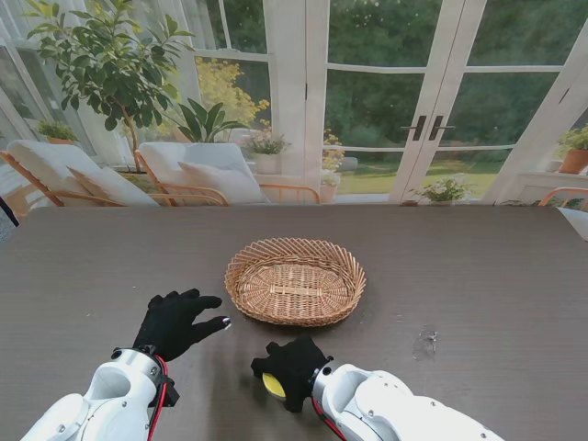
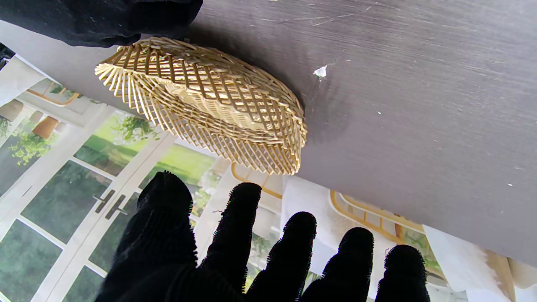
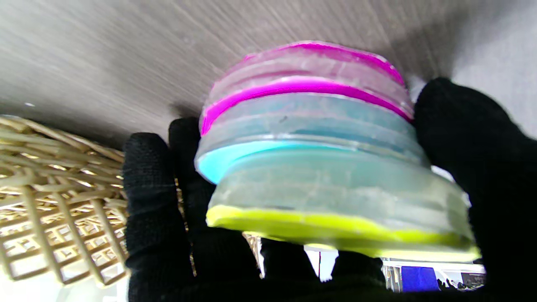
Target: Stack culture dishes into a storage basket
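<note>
Right hand [image 1: 292,369] wraps a stack of culture dishes [image 3: 319,151], fingers [image 3: 155,201] on one side, thumb on the other, grasping it. The stack is three dishes: yellow-rimmed dish [image 3: 335,209] closest to the wrist camera, cyan one [image 3: 293,134] in the middle, magenta one [image 3: 310,71] against the dark wood table [image 1: 496,294]. Stack axis stands roughly upright from the tabletop, slightly staggered. In the stand view only a yellow edge [image 1: 273,385] shows under the glove, nearer to me than the basket and just beside its near rim.

Oval wicker storage basket [image 1: 295,280] sits mid-table, long axis running left-right, nothing visible inside.

Left hand [image 1: 175,322] hovers left of the basket, released, fingers [image 2: 293,247] spread and pointing toward the basket's left end, not touching it.

Small pale fleck [image 2: 320,71] lies on the table near the basket.
</note>
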